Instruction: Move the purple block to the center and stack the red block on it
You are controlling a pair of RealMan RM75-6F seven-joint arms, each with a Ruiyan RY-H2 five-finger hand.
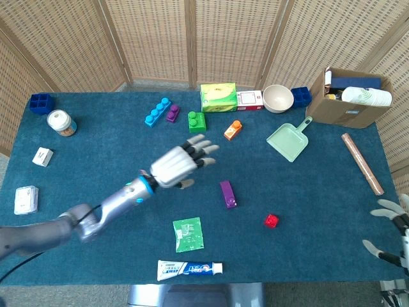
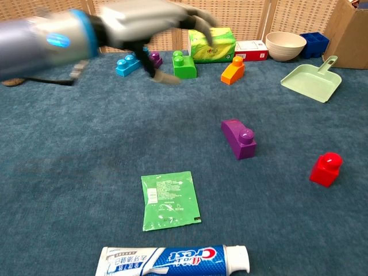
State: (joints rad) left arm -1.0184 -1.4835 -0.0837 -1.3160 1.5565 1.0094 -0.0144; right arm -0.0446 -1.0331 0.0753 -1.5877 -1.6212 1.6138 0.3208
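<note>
The small purple plastic block (image 1: 227,194) lay flat on the blue-carpeted counter (image 1: 96,166) near its middle, its long axis running roughly from the far edge toward the near edge, with a single round stud at the near end; in the chest view that stud faced up and slightly toward the camera. The small red plastic block (image 1: 271,220) stood apart from it, nearer the near edge and toward the right edge, stud upward. The left robot hand (image 1: 181,163) hovered above the counter, well apart from the purple block and further toward the left edge, its fingers spread and holding nothing; the chest view showed it only as a blur. The right robot hand (image 1: 391,230) showed at the near right corner, fingers apart and empty. At the far right corner an open brown cardboard box (image 1: 345,102) held a white roll and some darker items that were hard to make out. Beside it, along the far edge, sat a cream bowl (image 1: 278,98), which looked empty.
</note>
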